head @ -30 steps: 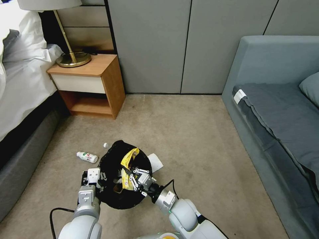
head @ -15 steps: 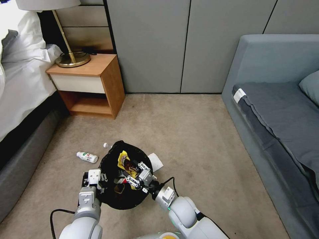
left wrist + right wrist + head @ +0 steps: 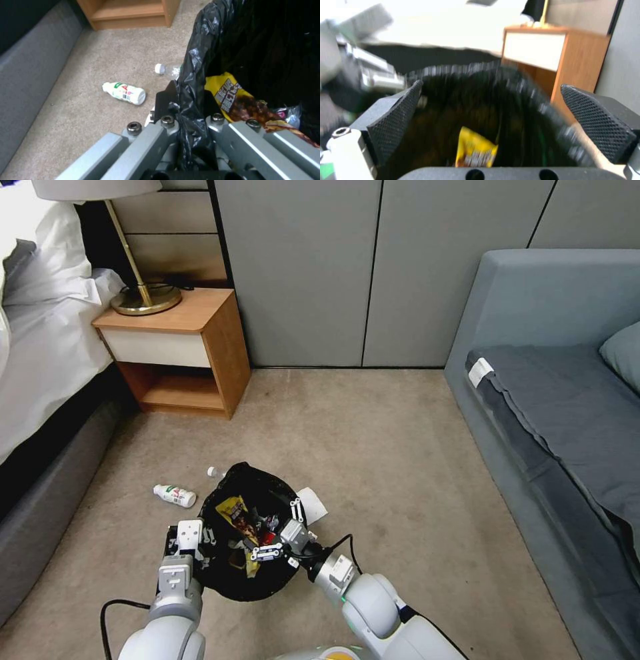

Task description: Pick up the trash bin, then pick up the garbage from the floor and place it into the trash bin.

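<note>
The trash bin point(image 3: 227, 580), lined with a black bag, stands on the carpet. My left gripper point(image 3: 189, 537) is shut on its near-left rim; in the left wrist view its fingers point(image 3: 164, 100) pinch the bag point(image 3: 193, 75). My right gripper point(image 3: 279, 531) hovers open over the bin's mouth, pads point(image 3: 396, 117) spread wide with nothing between them. A yellow snack wrapper point(image 3: 233, 511) point(image 3: 475, 150) lies loose inside the bin. On the floor lie a white bottle point(image 3: 175, 495) point(image 3: 124, 93), a clear bottle point(image 3: 213, 471) point(image 3: 165, 70) and a white paper point(image 3: 313, 505).
A wooden nightstand point(image 3: 180, 350) with a brass lamp point(image 3: 139, 300) stands at the back left beside the bed point(image 3: 40, 353). A grey sofa point(image 3: 553, 400) lines the right side. Open carpet point(image 3: 373, 447) stretches between them up to the grey wall panels.
My right gripper has opened and let go of the yellow wrapper, which dropped down into the bin. The left gripper and the bin have stayed put.
</note>
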